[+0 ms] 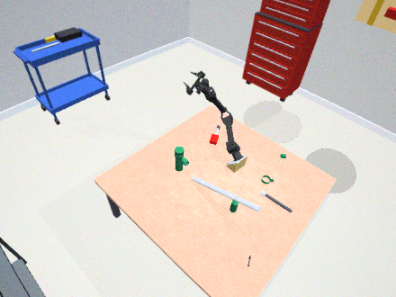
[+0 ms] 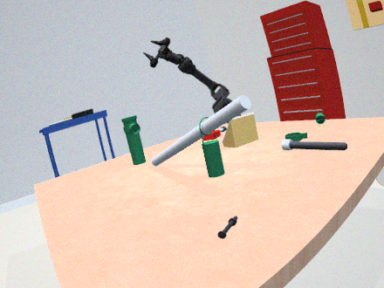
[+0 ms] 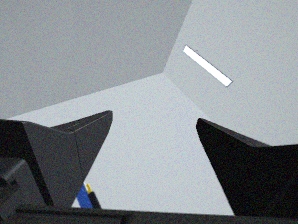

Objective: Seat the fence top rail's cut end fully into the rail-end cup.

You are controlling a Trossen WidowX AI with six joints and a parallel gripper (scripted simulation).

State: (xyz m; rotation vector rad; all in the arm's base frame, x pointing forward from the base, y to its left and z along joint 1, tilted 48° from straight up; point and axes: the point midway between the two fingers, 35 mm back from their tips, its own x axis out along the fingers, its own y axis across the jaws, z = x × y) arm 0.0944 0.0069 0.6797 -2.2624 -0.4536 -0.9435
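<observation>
The grey rail (image 1: 216, 189) (image 2: 183, 141) slopes through the thin green loop on the short green post (image 1: 233, 208) (image 2: 214, 159). Its low end is down at the tabletop, apart from and right of the big green post (image 1: 179, 163) (image 2: 137, 150). Its other end rises beyond the loop. The rail-end cup (image 1: 185, 161) (image 2: 134, 127) sits high on the big post, just under the cap, facing the rail side, and is empty. My gripper (image 1: 188, 77) (image 2: 148, 48) (image 3: 155, 118) is open and empty, raised high behind the table, far from rail and posts.
On the table (image 1: 148, 193) (image 2: 109, 209) are a tan wedge block (image 1: 237, 165) (image 2: 243, 131) by the arm's base, a red tool (image 1: 214, 139) (image 2: 211, 135), a green ring clamp (image 1: 265, 183) (image 2: 296, 136), a dark rod (image 1: 278, 202) (image 2: 318, 146), a small green cap (image 1: 283, 156) (image 2: 320, 118) and a bolt (image 1: 249, 261) (image 2: 228, 227).
</observation>
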